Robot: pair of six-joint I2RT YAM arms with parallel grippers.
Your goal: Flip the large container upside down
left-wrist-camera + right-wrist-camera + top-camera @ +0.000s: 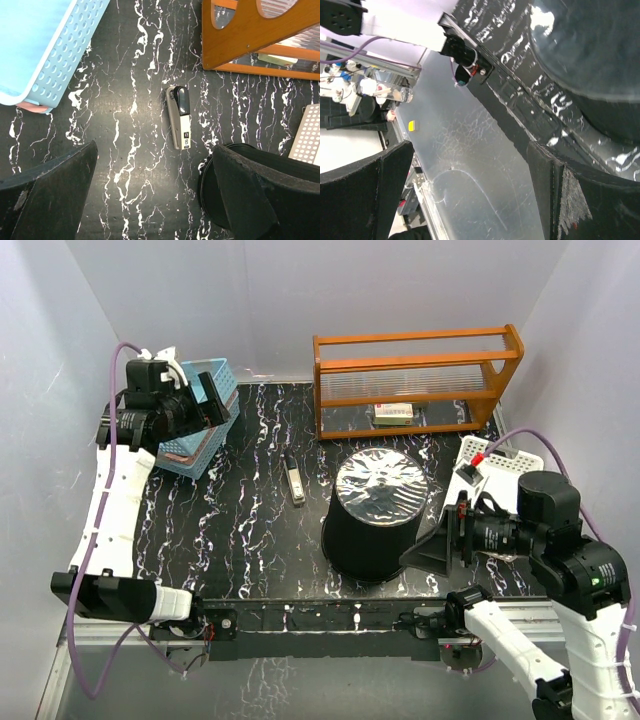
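Large container (378,510) at frame centre, stapler (295,483) just left of it, rack (415,380) above, stacked baskets (205,450) upper left, perforated basket (510,458) at right.

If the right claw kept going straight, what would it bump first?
Probably the black bucket, close beside the open right gripper; it might only graze it, depth is unclear.

The bucket (378,512) is glossy black plastic, the rack (415,337) smooth varnished wood
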